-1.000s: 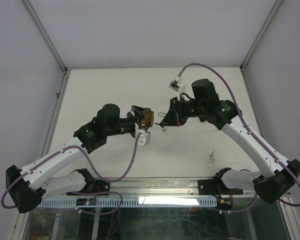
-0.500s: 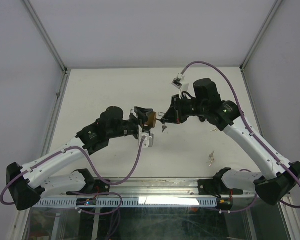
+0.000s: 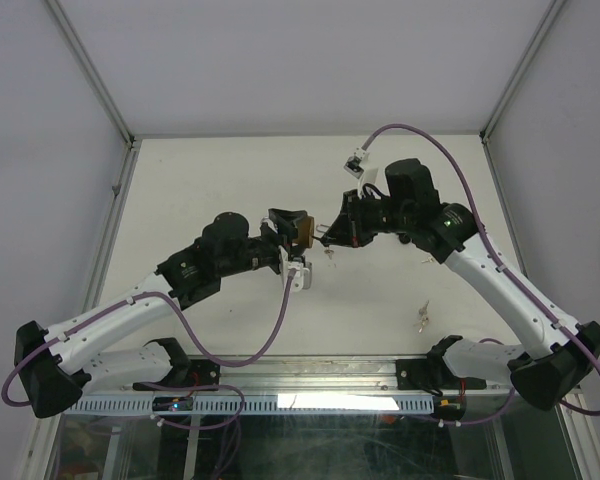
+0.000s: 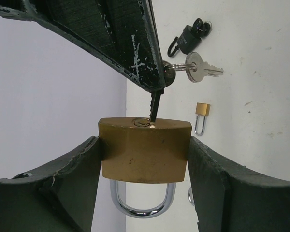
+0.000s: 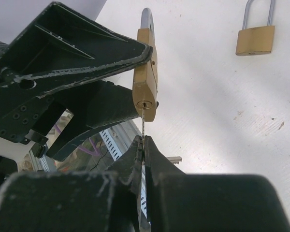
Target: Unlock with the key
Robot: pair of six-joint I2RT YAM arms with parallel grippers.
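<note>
Left gripper (image 4: pixel 145 164) clamps the brass padlock (image 4: pixel 145 150) across its body, one finger on each side, shackle hanging away from the keyway. Judged reason: the keyway face is left bare and turned toward the other arm. The lock is in the air over the middle of the desk, not resting on it.

Right gripper (image 5: pixel 143 145) is pinched tight on the key (image 5: pixel 142 123), blade sticking straight out in line with the keyway. The tip sits at the slot; how deep it has gone, I cannot tell. A spare key (image 4: pixel 203 68) dangles from the same ring.

Below, the desk (image 3: pixel 230 170) is white and matte, with a few scuffs. A second, smaller padlock (image 5: pixel 255 36) lies flat on it. A loose bunch of keys (image 3: pixel 421 317) lies toward the near edge, right side.

Beyond: plain pale walls on three sides, with metal framing along the corners.
</note>
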